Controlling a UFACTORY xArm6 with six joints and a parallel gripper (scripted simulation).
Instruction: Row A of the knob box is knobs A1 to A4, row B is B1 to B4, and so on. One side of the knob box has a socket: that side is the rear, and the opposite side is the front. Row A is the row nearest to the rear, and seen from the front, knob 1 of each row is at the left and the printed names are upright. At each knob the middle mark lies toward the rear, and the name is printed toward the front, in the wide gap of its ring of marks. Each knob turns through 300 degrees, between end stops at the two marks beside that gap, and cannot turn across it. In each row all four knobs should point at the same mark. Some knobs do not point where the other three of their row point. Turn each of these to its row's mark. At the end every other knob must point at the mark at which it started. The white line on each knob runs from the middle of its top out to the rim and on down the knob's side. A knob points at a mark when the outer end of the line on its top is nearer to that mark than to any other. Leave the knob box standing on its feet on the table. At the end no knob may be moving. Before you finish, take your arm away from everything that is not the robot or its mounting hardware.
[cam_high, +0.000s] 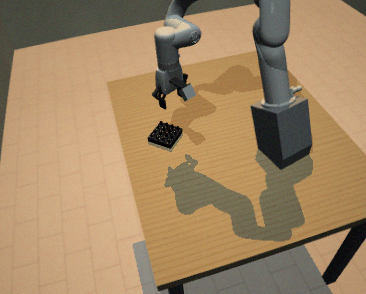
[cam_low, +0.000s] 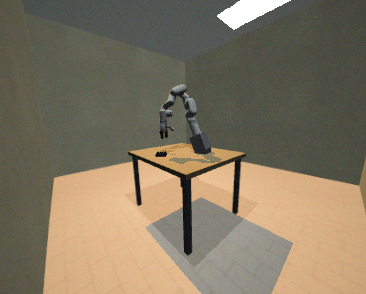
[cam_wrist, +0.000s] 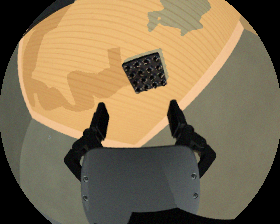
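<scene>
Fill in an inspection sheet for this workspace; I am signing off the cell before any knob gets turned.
Surface: wooden table on dark legs, carrying shadows of the arm.
Job's things: knob box stands flat on the table near its left edge in the top view; knob lines and printed names too small to read.
Clutter: nothing seen.
Grippers: gripper open and empty, high above the table, box visible between and beyond its fingers in the wrist view.
Cables: nothing seen.
Surroundings: arm's grey pedestal on the table; tiled floor, plain walls, one ceiling light.
</scene>
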